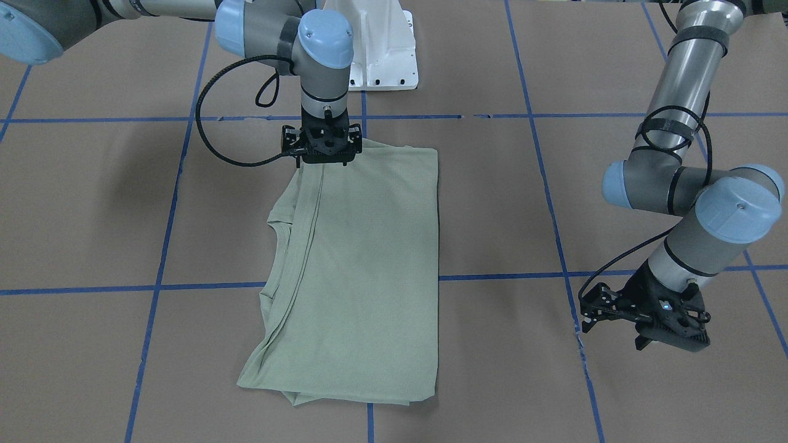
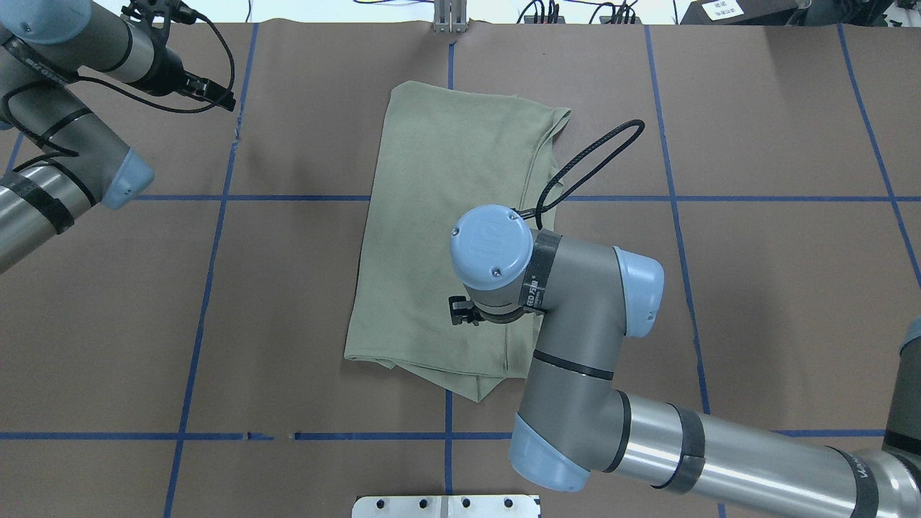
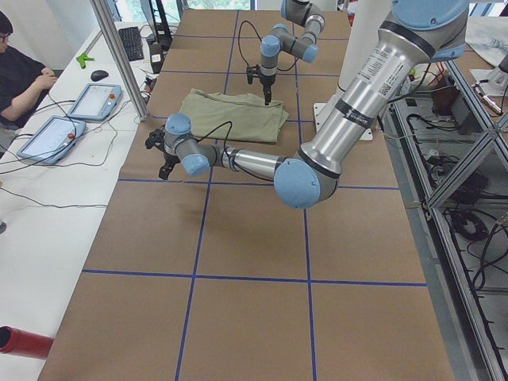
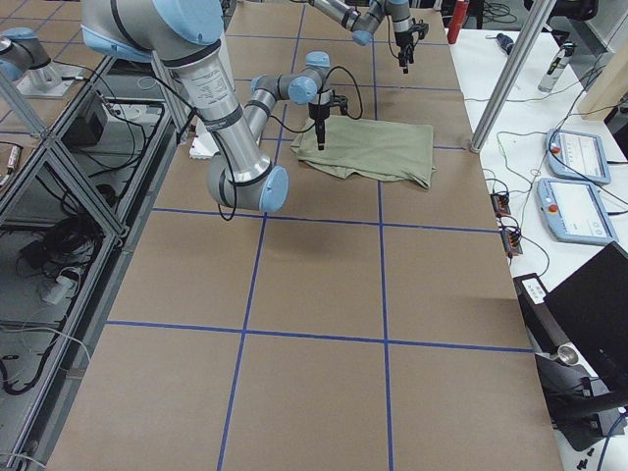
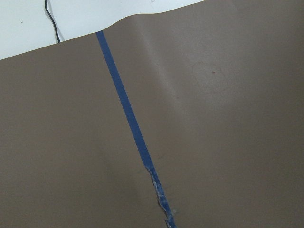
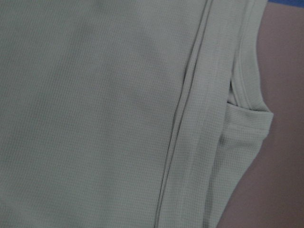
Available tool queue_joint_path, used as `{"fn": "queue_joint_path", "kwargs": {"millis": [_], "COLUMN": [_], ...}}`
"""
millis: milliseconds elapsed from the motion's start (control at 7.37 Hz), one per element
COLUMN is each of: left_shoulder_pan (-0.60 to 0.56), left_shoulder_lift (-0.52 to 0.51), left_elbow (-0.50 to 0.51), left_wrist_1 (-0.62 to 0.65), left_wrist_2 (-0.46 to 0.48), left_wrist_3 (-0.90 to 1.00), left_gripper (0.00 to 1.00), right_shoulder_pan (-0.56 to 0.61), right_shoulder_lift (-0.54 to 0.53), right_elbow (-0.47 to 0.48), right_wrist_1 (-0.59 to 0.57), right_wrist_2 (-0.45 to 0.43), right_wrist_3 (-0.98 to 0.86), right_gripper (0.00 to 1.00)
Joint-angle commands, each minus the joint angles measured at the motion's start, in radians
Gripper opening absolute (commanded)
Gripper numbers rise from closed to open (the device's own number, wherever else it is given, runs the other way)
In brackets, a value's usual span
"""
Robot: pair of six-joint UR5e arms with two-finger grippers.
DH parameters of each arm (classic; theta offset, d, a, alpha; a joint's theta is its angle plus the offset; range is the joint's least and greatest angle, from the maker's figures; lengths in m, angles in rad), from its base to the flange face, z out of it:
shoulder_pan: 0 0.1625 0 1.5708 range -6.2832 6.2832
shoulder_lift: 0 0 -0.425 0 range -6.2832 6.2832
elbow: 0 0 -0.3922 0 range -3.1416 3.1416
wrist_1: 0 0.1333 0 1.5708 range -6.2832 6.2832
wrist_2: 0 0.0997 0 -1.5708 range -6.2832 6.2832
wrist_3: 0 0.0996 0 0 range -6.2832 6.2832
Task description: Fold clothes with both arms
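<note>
Shirt [image 1: 369, 264] folded lengthwise, crosswise fold seemingly pending; right end effector [image 1: 324, 149] at its 12 o'clock edge, open, empty; left end effector [image 1: 640, 317] spread, empty.

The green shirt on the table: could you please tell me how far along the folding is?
Done: the green shirt lies folded lengthwise into a long rectangle. In hand: the right gripper is down at its end by the white pedestal; it is open and empty. The left gripper hangs open over the table, away from the cloth. Left: probably a crosswise fold.
</note>
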Motion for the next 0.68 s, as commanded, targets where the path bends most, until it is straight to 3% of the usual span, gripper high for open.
{"fn": "queue_joint_path", "kwargs": {"millis": [0, 136, 543], "left_shoulder_pan": [0.000, 0.000, 0.000], "left_shoulder_lift": [0.000, 0.000, 0.000], "left_elbow": [-0.001, -0.001, -0.001], "left_wrist_1": [0.000, -0.001, 0.000], "left_wrist_2": [-0.001, 0.000, 0.000], "left_wrist_3": [0.000, 0.000, 0.000], "left_gripper": [1.00, 1.00, 1.00], "right_shoulder_pan": [-0.032, -0.032, -0.051], "right_shoulder_lift": [-0.003, 0.000, -0.021], "right_elbow": [-0.034, -0.026, -0.032], "right_wrist_1": [-0.017, -0.075, -0.083], "right_wrist_2": [0.010, 0.010, -0.006], "right_wrist_3": [-0.040, -0.062, -0.063], "right_gripper": [1.00, 1.00, 1.00]}}
